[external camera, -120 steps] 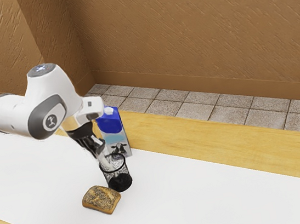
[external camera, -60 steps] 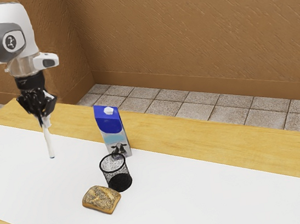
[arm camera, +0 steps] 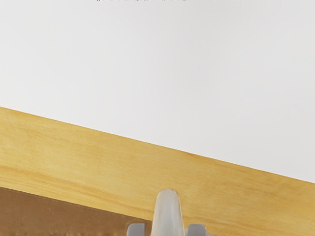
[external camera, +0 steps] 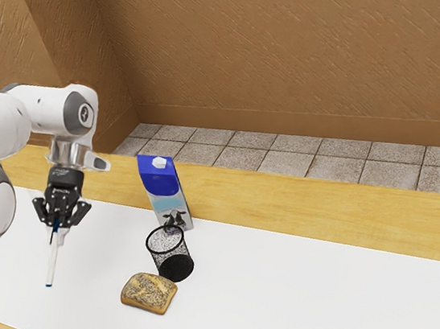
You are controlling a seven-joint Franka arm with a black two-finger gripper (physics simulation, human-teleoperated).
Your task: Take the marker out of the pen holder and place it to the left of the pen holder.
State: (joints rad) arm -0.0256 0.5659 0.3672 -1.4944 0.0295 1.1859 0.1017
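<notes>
Exterior view: my claw (external camera: 56, 226) was clenched on the marker (external camera: 52, 261) near its top end, with most of its length hanging free and aslant, a grip I judged suited to drawing it from a deep cup. It was out of the pen holder (external camera: 169, 254), over the white covering (external camera: 301, 288) of the worktop (external camera: 291, 208), well apart from the holder toward the exterior view's left. The holder stood upright, its open mouth allowing a straight lift. Beside it, toward the worktop's long edge by the floor tiles, was the carton (external camera: 164, 193); toward the opposite long edge sat the bread (external camera: 149, 293). Both, I reckoned, were reasons to keep the marker's dangling end out of that cluster. Laying it down seemed next, lowered gently so it wouldn't roll.
</notes>
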